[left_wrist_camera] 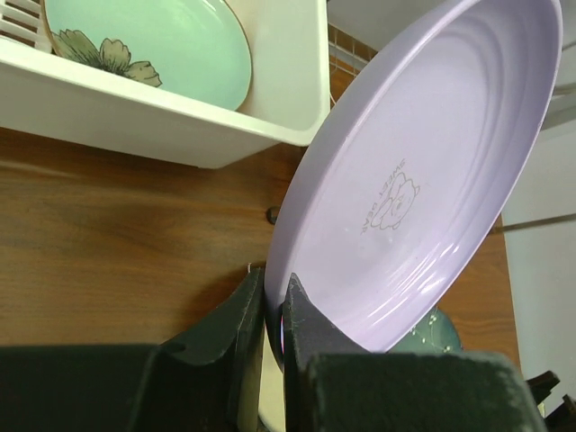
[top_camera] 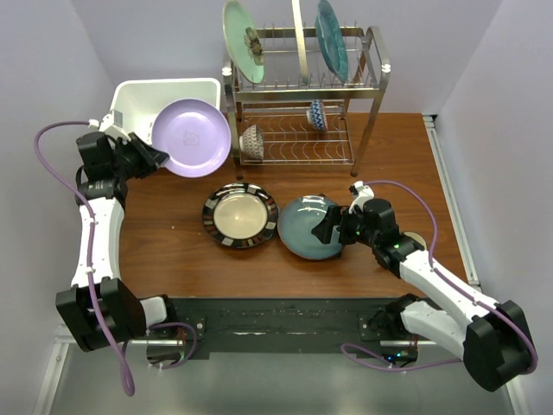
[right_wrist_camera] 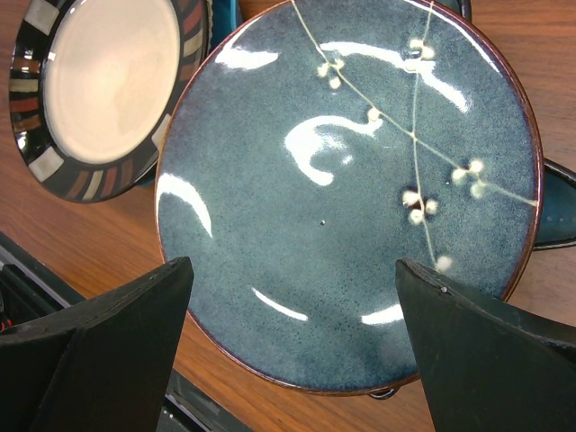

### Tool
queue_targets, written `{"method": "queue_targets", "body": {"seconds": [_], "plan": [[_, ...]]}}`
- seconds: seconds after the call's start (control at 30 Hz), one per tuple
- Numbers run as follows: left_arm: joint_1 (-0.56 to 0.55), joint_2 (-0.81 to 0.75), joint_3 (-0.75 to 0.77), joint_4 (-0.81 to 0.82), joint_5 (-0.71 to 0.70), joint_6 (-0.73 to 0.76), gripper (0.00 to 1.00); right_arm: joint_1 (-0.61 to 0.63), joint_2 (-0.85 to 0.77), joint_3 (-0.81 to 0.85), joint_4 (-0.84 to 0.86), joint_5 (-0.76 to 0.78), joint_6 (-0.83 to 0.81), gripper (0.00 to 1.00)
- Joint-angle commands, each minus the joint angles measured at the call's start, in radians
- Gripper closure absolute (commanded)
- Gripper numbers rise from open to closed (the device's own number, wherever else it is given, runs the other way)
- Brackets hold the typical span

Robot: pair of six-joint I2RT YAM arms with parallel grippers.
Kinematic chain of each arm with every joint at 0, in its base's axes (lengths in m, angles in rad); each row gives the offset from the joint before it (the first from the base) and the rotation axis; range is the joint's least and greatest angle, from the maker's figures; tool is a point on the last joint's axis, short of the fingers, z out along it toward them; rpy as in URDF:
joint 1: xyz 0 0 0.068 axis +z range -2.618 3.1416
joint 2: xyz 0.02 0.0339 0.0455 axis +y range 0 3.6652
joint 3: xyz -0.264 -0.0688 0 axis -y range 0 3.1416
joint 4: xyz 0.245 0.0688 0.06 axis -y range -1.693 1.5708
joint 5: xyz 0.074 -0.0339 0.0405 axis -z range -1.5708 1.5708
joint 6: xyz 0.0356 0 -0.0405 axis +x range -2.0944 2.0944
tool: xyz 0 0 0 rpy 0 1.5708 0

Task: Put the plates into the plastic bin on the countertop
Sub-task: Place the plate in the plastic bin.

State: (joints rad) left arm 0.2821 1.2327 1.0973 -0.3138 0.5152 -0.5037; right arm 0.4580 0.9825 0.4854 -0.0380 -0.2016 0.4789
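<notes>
My left gripper (top_camera: 154, 158) (left_wrist_camera: 277, 286) is shut on the rim of a lavender plate (top_camera: 192, 138) (left_wrist_camera: 423, 171). It holds the plate tilted in the air over the near right corner of the white plastic bin (top_camera: 138, 89) (left_wrist_camera: 180, 126). A pale green plate with a flower motif (left_wrist_camera: 153, 45) lies inside the bin. A black-striped plate with a cream centre (top_camera: 240, 215) (right_wrist_camera: 99, 81) lies on top of a blue dish. Beside it lies a blue-teal plate with a white branch pattern (top_camera: 309, 226) (right_wrist_camera: 351, 189). My right gripper (top_camera: 333, 226) (right_wrist_camera: 295, 265) hangs open over that plate's right edge, its fingers wide apart.
A two-tier steel wire rack (top_camera: 378, 69) stands behind the plates, right of the bin. Three plates stand upright on its top tier, and two small bowls (top_camera: 252, 143) (top_camera: 317, 114) are on the lower one. A darker dish edge (right_wrist_camera: 558, 207) shows under the blue-teal plate.
</notes>
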Motion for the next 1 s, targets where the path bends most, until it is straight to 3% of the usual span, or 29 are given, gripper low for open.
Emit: {"method": "queue_targets", "body": {"seconds": [0.0, 0.5, 0.97], "plan": [[0.022, 0.008, 0.039, 0.093, -0.004, -0.055, 1.00, 0.002, 0.002, -0.001, 0.027, 0.002, -0.003, 0.01], [0.058, 0.123, 0.095, 0.186, -0.007, -0.136, 1.00, 0.002, 0.025, 0.016, 0.018, 0.002, -0.019, 0.01], [0.061, 0.295, 0.266, 0.229, -0.001, -0.208, 1.00, 0.004, 0.062, 0.039, 0.020, -0.001, -0.028, 0.01]]}}
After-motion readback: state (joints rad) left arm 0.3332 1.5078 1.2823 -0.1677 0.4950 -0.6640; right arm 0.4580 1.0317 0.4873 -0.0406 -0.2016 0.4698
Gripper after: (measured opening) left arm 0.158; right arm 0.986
